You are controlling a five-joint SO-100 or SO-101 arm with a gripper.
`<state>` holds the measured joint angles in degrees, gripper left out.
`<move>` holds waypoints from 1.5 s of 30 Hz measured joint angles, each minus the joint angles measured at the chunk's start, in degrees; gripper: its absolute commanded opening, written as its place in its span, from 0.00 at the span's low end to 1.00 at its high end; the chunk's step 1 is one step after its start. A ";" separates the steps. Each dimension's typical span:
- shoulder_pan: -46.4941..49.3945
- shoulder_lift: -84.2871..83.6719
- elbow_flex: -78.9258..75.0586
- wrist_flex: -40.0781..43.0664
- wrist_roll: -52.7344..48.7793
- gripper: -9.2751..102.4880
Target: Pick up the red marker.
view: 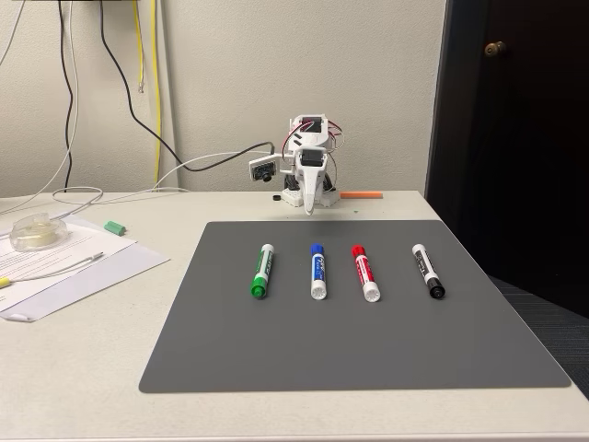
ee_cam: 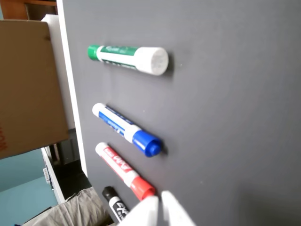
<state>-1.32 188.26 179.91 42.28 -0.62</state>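
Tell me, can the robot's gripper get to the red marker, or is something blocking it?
Probably yes. The red marker lies alone on the gray mat, with gaps to the blue marker and black marker. Nothing lies between it and the gripper.

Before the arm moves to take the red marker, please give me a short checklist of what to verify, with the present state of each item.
1. Red marker lies free on the grey mat, third from the left in the fixed view: ok.
2. Gap to the blue marker and the black marker on either side, none touching: ok.
3. Nothing lies on top of the red marker: ok.
4. Gripper jaws look nearly closed in the wrist view, too narrow to take the barrel: not ok.
5. Gripper over the marker: not ok, the arm is folded back at its base behind the mat.
6. Cap tight on the marker: cannot tell.
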 measured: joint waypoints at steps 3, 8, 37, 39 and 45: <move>0.00 0.00 0.00 0.00 0.00 0.08; 0.00 0.00 0.00 0.00 0.00 0.08; 0.62 -0.09 -2.81 -1.49 -5.71 0.08; 2.55 0.26 -5.27 -4.39 -8.53 0.08; 0.35 -10.63 -9.14 -17.31 -27.86 0.08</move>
<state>-0.97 177.63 170.77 24.96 -28.48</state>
